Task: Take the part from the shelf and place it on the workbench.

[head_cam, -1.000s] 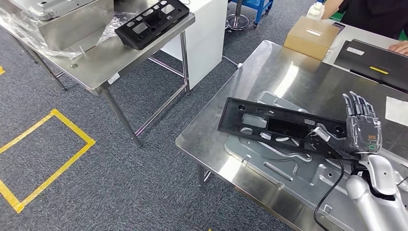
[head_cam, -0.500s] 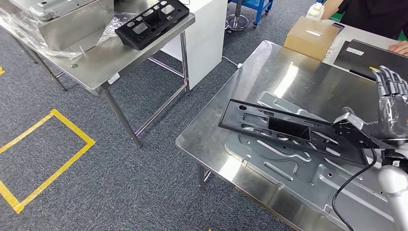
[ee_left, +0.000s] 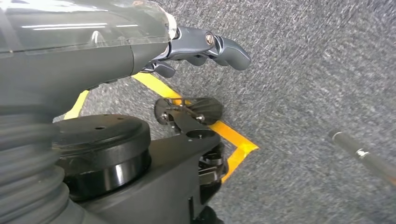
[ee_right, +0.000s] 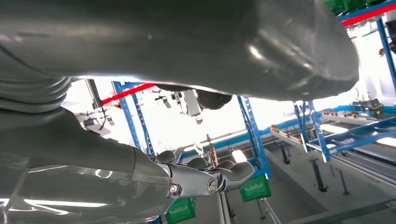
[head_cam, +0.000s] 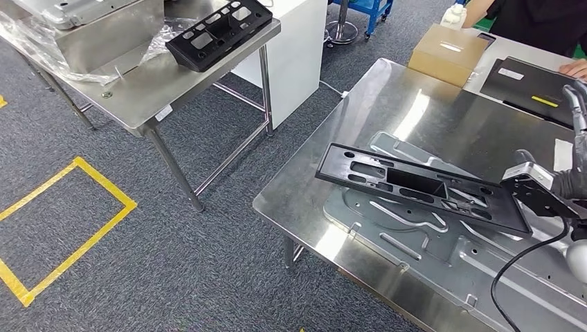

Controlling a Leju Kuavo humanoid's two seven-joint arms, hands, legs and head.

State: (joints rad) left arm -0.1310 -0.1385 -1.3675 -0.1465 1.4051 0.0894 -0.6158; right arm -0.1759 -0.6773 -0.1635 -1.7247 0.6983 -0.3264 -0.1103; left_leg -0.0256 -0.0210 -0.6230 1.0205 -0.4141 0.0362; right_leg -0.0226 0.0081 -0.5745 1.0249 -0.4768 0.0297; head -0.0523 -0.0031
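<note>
Head view has the long black plastic part (head_cam: 422,187) lying across the grey metal plate (head_cam: 443,259) on the steel desk (head_cam: 387,97) at the right of the frame, one end reaching toward the desk's near left edge, the other toward the right border. It looks slightly tilted, resting on the plate and no longer gripped. The right hand (head_cam: 576,149) sits at the far right edge of the frame, beside the part's right end and apart from it, fingers raised; the right wrist view shows its fingers (ee_right: 219,175) loosely bent with nothing between them, so it holds nothing. The left hand (ee_left: 205,46) hangs over the grey carpet near a yellow floor line, its fingers lightly curled and empty.

At the upper left a second black part (head_cam: 218,24) lies on the steel shelf (head_cam: 138,90), beside crumpled clear plastic. A cardboard box (head_cam: 446,50) stands at the far corner of the desk, and a person's hand (head_cam: 573,68) rests near a dark flat panel at the upper right.

Judging by this, the placing step is essentially done. What follows calls for drawing the right arm clear without nudging the part.
</note>
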